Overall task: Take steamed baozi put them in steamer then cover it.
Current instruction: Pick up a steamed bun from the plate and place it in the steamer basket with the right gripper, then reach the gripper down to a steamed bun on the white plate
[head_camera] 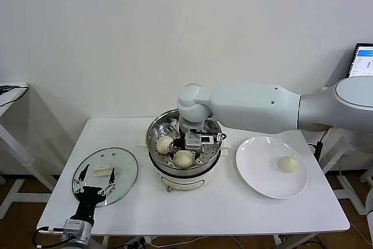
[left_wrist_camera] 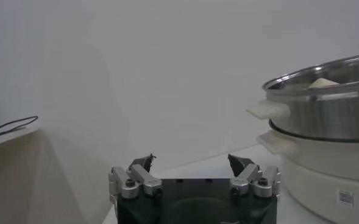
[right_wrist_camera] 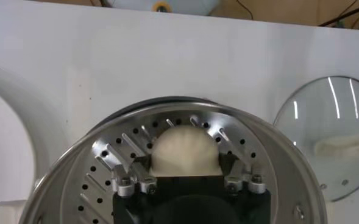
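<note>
Nearest you, your left gripper (head_camera: 97,181) is held level well above the table at the front left of the white bench (head_camera: 192,214), its fingers spread wide with nothing between them, over the near edge of the round clear glass cover (head_camera: 105,174) lying flat there. Farther in, the shiny round stainless-steel steamer (head_camera: 184,151) stands mid-bench; two cream-white pleated baozi (head_camera: 165,143) show on its perforated tray in the head view. Your right gripper (right_wrist_camera: 186,161) reaches down inside the pot, fingers standing apart on either side of a baozi (right_wrist_camera: 185,151). To the right, one more bun (head_camera: 288,164) sits on the flat white plate (head_camera: 262,173).
</note>
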Controlling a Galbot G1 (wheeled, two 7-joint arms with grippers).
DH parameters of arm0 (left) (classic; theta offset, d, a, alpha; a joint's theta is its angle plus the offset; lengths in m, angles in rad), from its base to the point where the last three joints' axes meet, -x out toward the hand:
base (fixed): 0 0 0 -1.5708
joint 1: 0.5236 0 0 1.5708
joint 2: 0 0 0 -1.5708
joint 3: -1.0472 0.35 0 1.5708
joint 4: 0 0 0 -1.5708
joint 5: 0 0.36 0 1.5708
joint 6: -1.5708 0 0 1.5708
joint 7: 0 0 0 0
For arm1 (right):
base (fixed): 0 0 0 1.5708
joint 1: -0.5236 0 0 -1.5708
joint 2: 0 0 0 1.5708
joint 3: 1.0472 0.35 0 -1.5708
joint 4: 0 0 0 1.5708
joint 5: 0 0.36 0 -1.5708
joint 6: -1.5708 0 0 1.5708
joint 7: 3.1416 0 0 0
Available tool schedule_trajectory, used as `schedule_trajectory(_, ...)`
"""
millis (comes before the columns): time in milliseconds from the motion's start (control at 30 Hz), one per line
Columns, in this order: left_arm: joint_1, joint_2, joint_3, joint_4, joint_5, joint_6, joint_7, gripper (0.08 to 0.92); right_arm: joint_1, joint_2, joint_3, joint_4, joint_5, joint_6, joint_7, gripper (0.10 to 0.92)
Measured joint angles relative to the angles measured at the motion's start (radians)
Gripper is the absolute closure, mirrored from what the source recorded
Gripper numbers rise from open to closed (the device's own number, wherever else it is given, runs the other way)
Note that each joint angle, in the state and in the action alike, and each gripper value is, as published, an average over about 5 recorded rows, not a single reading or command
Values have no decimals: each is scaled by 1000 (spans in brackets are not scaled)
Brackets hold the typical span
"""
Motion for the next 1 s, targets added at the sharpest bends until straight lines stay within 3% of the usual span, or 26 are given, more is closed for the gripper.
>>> schedule_trajectory(433, 6, -3, 15, -13, 6, 4, -4, 177, 120, -142, -1, 61, 119, -40, -59, 203)
schedule_trajectory(733, 17, -7, 31, -32, 21, 5, -9, 177, 153, -373, -1, 69, 236, -217, -144, 203)
schedule_trajectory(1000, 23, -10, 37, -40, 29, 3, -11, 177, 43, -549, 80, -12, 220, -354, -190, 203)
